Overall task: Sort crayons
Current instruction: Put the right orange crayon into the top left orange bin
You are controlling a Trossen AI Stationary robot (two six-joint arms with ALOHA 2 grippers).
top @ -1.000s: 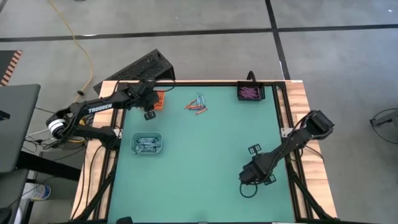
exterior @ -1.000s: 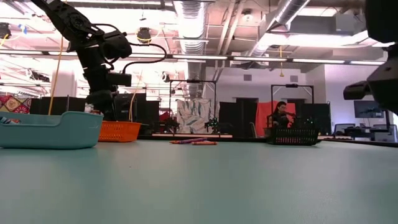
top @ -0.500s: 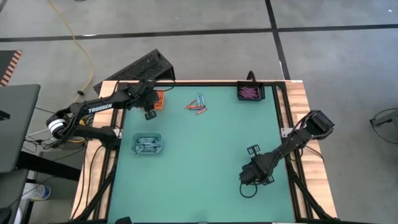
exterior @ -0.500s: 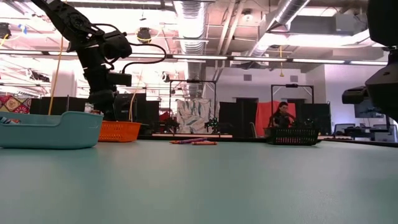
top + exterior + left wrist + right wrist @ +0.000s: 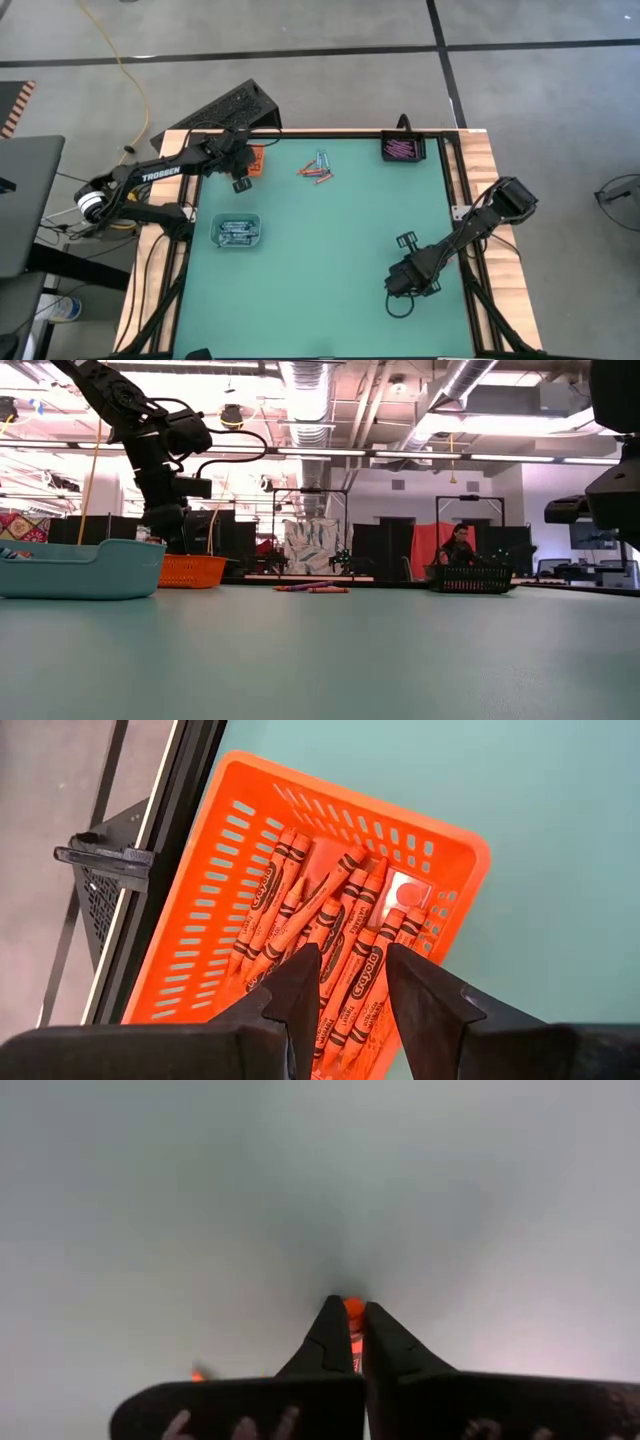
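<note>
From above, my right gripper (image 5: 402,243) sits low over the bare green table (image 5: 330,260), well apart from the loose crayons (image 5: 318,169) near the far edge; its fingers have just clamped together, where a second ago they stood apart. My left gripper (image 5: 241,184) hangs by the orange tray (image 5: 257,160), unchanged. At table level the loose crayons (image 5: 312,588) lie flat — thin waxy sticks. My left wrist camera shows fingers (image 5: 298,992) parted over paper-wrapped orange crayons (image 5: 330,935) in the slotted plastic tray. My right wrist camera shows an orange tip (image 5: 354,1308) by closed fingers — apparently empty.
</note>
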